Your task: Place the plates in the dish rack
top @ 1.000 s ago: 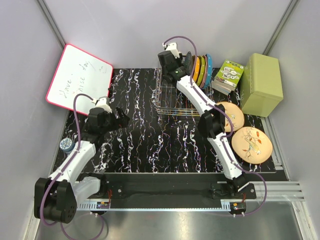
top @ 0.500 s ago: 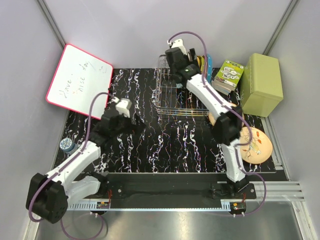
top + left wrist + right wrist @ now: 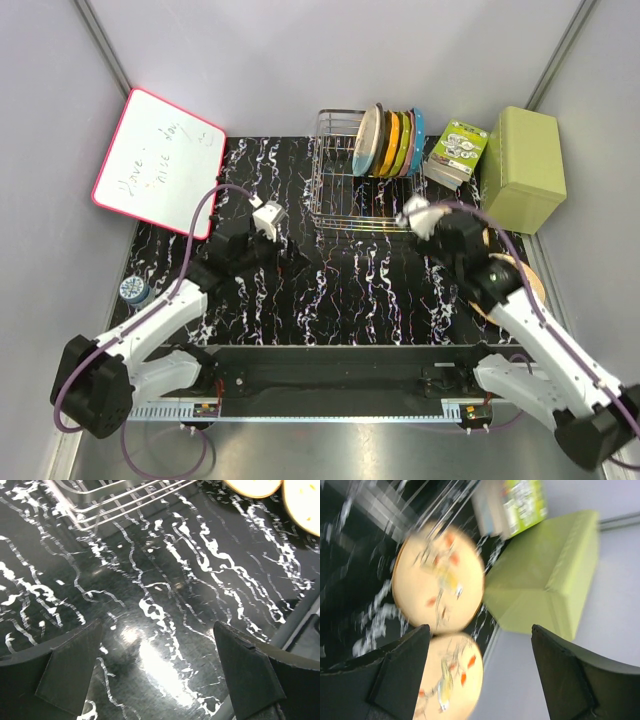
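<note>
The silver wire dish rack (image 3: 338,185) stands at the back middle. A cream plate (image 3: 366,140) stands upright in its right end, ahead of orange, green and blue plates (image 3: 405,140); I cannot single out the teal plate. Two peach-tan plates (image 3: 437,577) (image 3: 447,680) lie flat on the table at the right, mostly hidden under the right arm in the top view (image 3: 528,283). My right gripper (image 3: 480,675) is open and empty above them. My left gripper (image 3: 160,670) is open and empty over bare table in front of the rack (image 3: 115,500).
An olive-green box (image 3: 522,168) and a green book (image 3: 458,150) stand at the back right. A whiteboard (image 3: 158,160) leans at the back left. A small blue-capped item (image 3: 132,290) lies at the left edge.
My right arm has pulled back from the rack to the right front, leaving the cream plate standing in the rack. My left gripper has moved right toward the middle.
</note>
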You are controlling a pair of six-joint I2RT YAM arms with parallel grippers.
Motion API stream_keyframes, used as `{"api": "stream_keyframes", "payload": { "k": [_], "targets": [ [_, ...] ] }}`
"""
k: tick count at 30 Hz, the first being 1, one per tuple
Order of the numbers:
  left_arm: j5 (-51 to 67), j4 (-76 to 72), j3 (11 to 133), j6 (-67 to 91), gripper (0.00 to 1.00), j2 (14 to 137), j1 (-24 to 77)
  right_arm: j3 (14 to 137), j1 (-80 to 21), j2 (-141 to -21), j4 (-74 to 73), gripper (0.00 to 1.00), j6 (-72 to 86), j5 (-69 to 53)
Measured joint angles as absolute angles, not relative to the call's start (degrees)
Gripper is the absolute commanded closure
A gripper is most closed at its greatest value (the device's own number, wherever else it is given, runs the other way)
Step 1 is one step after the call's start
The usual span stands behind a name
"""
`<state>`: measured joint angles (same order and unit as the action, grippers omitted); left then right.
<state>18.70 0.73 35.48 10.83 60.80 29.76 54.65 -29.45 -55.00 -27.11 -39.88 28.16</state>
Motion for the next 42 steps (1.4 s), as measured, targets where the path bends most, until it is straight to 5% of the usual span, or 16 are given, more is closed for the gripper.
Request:
{"api": "stream_keyframes", "payload": {
  "k": [4, 10, 19, 42],
  "targets": [
    [18.6, 2.2, 37.1, 10.3, 0.01, 60.8, 26.7, 40.6, -29.5, -43.4, -32.9, 0.14, -49.6, 24.2],
    [18.8, 3.4, 39.5, 10.7, 0.01, 60.9, 24.4, 39.4, -29.5, -38.9, -43.3, 0.26, -50.4, 22.8],
    [19.2, 4.6, 39.8, 12.1, 0.01, 63.2, 23.5, 39.5, -29.5, -54.9, -51.2, 0.32, -39.2, 21.3],
    [19.7, 5.1, 40.8, 13.8, 0.01, 65.3, 22.8, 28.9, -29.0, -60.6, -39.3, 0.38, -33.8, 28.7]
  ]
}}
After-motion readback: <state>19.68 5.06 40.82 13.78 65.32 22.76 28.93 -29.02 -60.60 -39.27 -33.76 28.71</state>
